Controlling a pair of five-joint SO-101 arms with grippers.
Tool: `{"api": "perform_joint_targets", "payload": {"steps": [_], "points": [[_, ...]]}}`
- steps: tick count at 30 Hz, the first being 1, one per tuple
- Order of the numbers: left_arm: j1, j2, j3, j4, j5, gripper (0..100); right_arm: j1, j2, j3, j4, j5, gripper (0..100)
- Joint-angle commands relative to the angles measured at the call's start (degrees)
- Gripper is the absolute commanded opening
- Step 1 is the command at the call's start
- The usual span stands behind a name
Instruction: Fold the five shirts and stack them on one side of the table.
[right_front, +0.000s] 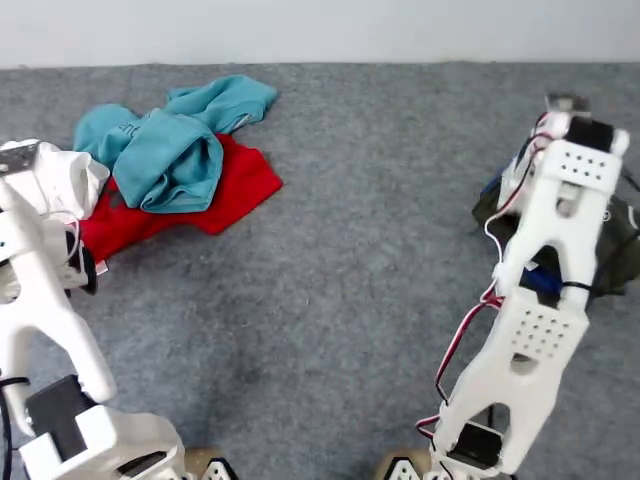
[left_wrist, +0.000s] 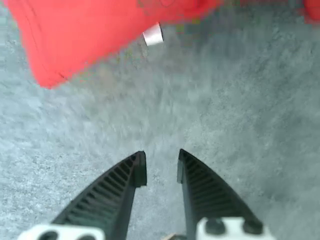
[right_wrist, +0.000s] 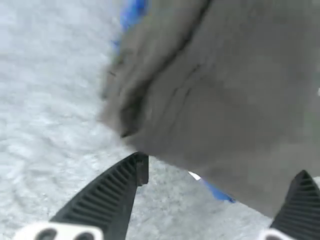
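A teal shirt (right_front: 175, 140) lies crumpled on top of a red shirt (right_front: 215, 195) at the back left of the table. My left arm (right_front: 40, 260) stands just left of that pile. Its gripper (left_wrist: 161, 167) hovers over bare grey carpet, narrowly open and holding nothing, with the red shirt (left_wrist: 85, 35) and its white tag (left_wrist: 153, 35) a short way ahead. At the right, my right arm (right_front: 545, 300) covers a dark grey shirt (right_front: 625, 245) lying on a blue shirt (right_front: 540, 285). The right gripper (right_wrist: 220, 177) is wide open, one finger on either side of the grey shirt (right_wrist: 235, 90)'s edge, with blue cloth (right_wrist: 217, 192) peeking out beneath.
The grey carpeted table (right_front: 370, 250) stretches bare between the two piles. A pale wall (right_front: 320, 30) runs along the far edge. The arms' bases stand at the near edge.
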Motion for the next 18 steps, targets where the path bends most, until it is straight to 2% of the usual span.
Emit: {"api": "perform_joint_targets", "payload": {"steps": [1,7,15,18], "points": [[0.35,-1.23,-8.04,-0.88,5.89,12,-3.47,-15.43,-2.90,2.42,4.04,42.0],[1.05,7.47,-14.02,-1.32,6.51,16,-7.60,-28.88,-0.53,2.42,5.71,42.0],[0.62,29.63,-33.45,1.23,6.33,17,-13.05,-44.00,19.60,2.24,5.98,42.0],[0.18,35.78,-39.60,1.32,0.26,17,-13.05,-47.87,24.70,2.24,9.32,42.0]]}}
